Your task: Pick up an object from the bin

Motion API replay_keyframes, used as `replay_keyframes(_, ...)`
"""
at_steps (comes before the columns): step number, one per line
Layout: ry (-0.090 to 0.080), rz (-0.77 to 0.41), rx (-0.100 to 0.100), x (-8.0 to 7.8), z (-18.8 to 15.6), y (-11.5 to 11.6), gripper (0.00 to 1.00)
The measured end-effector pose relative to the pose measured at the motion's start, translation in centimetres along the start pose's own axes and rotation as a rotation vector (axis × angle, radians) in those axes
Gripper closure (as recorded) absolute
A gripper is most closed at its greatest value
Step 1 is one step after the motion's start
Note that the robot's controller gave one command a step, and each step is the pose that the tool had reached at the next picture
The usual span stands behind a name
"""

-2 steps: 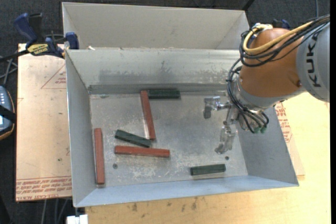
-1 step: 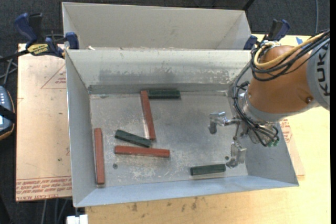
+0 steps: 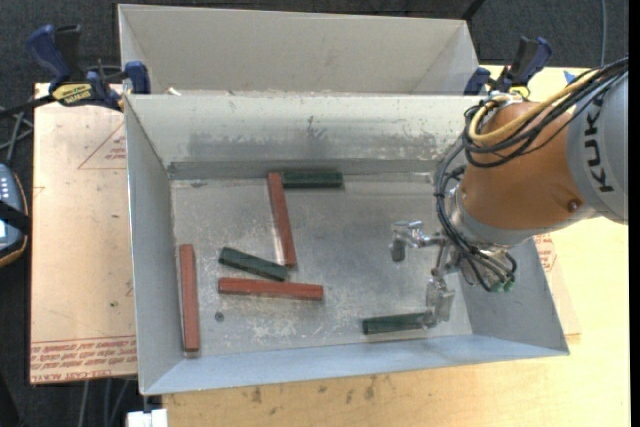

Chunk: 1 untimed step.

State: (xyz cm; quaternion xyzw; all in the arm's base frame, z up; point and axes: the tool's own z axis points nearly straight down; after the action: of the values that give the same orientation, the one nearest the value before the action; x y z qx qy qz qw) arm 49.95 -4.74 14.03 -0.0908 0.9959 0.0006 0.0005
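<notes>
Standing apart above the right side of the bin (image 3: 345, 250), the fingers (image 3: 403, 242) of the gripper (image 3: 421, 271) have nothing between them. The one nearer the front wall comes down at the right end of a short dark green bar (image 3: 393, 323); whether it touches cannot be told. That bar lies flat along the front wall, toward the front right corner. Behind the gripper, the arm's orange cover (image 3: 520, 190) and looped cables hang over the right wall.

Well apart, toward the middle, a long red-brown bar (image 3: 282, 218) runs from back to front. Just beside its front end lie a tilted dark green bar (image 3: 252, 264) and a second red-brown bar (image 3: 270, 289), parallel to the front wall. A third red-brown bar (image 3: 187, 298) lies along the left wall. Another dark green bar (image 3: 312, 180) rests at the foot of the back wall.
</notes>
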Motion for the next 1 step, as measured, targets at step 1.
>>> replay_keyframes(1,0.001,-0.418,-0.001,0.98,6.39,1.19,1.00)
